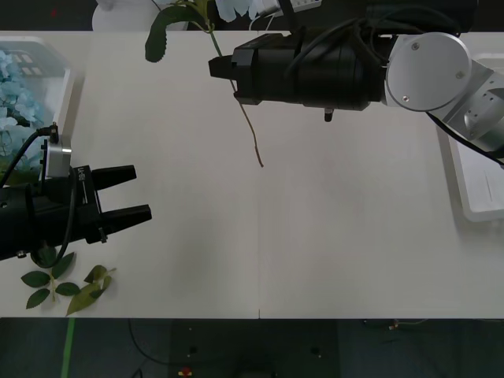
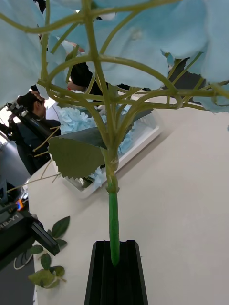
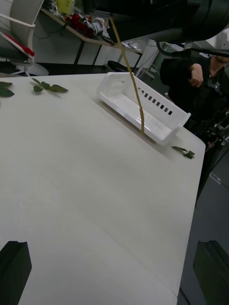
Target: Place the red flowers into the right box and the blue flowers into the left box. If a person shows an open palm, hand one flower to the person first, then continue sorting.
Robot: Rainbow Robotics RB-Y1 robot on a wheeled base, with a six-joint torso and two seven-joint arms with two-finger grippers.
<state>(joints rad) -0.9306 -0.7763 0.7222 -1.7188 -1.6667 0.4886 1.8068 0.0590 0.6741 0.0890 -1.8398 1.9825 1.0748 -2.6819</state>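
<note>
My right gripper [image 1: 220, 68] reaches over the table's far middle, shut on the green stem [image 2: 113, 224] of a blue flower. Its pale blue head [image 2: 143, 38] spreads just past the black fingers [image 2: 126, 276], and its thin stalk [image 1: 253, 138] hangs down over the table. The left box [image 1: 64, 87], a white tray at the far left, holds several blue flowers [image 1: 14, 94]. The right box [image 1: 472, 197] lies at the right edge, partly under my right arm. My left gripper [image 1: 126, 193] hovers open at the near left, holding nothing. The red flowers are on a desk in the background.
A loose green leaf sprig [image 1: 67, 287] lies by the near left corner, just under my left arm. Another sprig [image 3: 183, 151] rests near the right box [image 3: 143, 107]. The held flower's big leaf [image 1: 161, 31] sticks out over the far edge.
</note>
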